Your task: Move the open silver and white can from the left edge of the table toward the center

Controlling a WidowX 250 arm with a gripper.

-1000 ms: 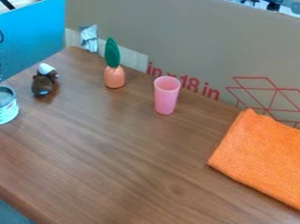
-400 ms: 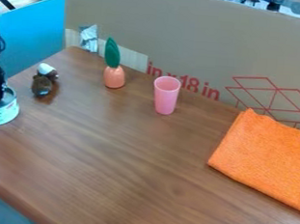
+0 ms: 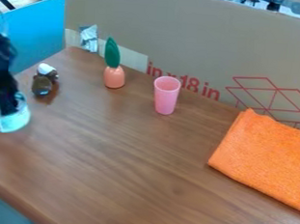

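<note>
Black gripper (image 3: 0,104) at a pale blue can (image 3: 15,121)

The can stands at the far left of the view, squat and round, pale blue and white with a smooth, slightly shiny side. The gripper comes down over it, its dark lower part overlapping the can; whether the claw is spread, closed or clamped on it cannot be told. The brown wooden table (image 3: 129,170) has a dark grain and a rounded front edge. Just behind the can lies a small brown and white toy (image 3: 42,83); farther along stand a peach-coloured object with a green leaf (image 3: 114,75) and an upright pink cup (image 3: 166,98). An orange cloth (image 3: 265,158) lies at the right. A cardboard panel (image 3: 183,39) and a blue panel (image 3: 38,33) stand behind, the cardboard bearing red print and line drawing; reddish marks show low on the can
</note>
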